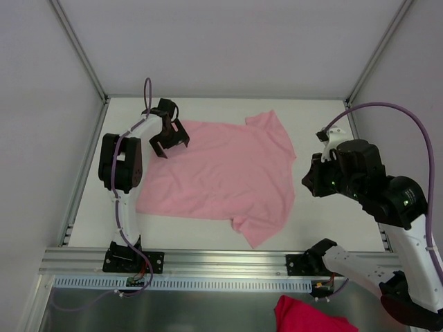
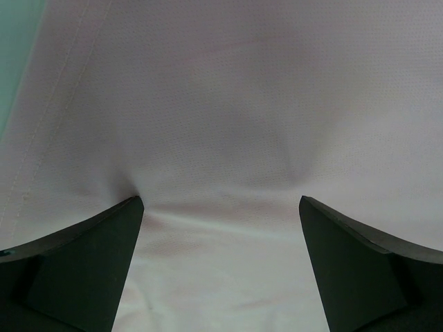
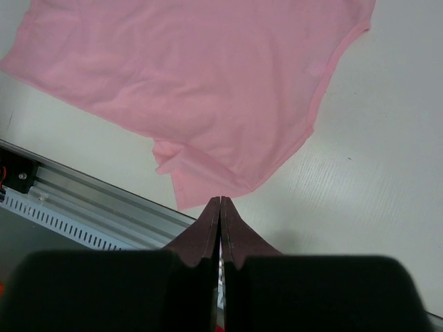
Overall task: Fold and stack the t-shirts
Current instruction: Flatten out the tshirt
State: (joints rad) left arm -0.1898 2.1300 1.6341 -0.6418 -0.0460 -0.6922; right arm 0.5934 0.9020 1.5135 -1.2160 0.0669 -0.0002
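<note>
A pale-pink t-shirt [image 1: 221, 169] lies spread flat on the white table [image 1: 332, 228], one sleeve at the far right and one at the near right. My left gripper [image 1: 169, 138] is open and low over the shirt's far-left corner. In the left wrist view the fabric [image 2: 228, 104] fills the frame, the left gripper [image 2: 221, 207] spans it, and the cloth puckers at the left fingertip [image 2: 128, 207]. My right gripper [image 1: 308, 181] is shut and empty, raised to the right of the shirt. In the right wrist view the right gripper [image 3: 220, 200] points at the near sleeve of the shirt [image 3: 194, 76].
An aluminium rail [image 1: 221, 263] runs along the table's near edge and shows in the right wrist view [image 3: 83, 194]. A red cloth [image 1: 304, 315] lies below the rail at the bottom. White walls with metal posts [image 1: 83, 55] close in the table.
</note>
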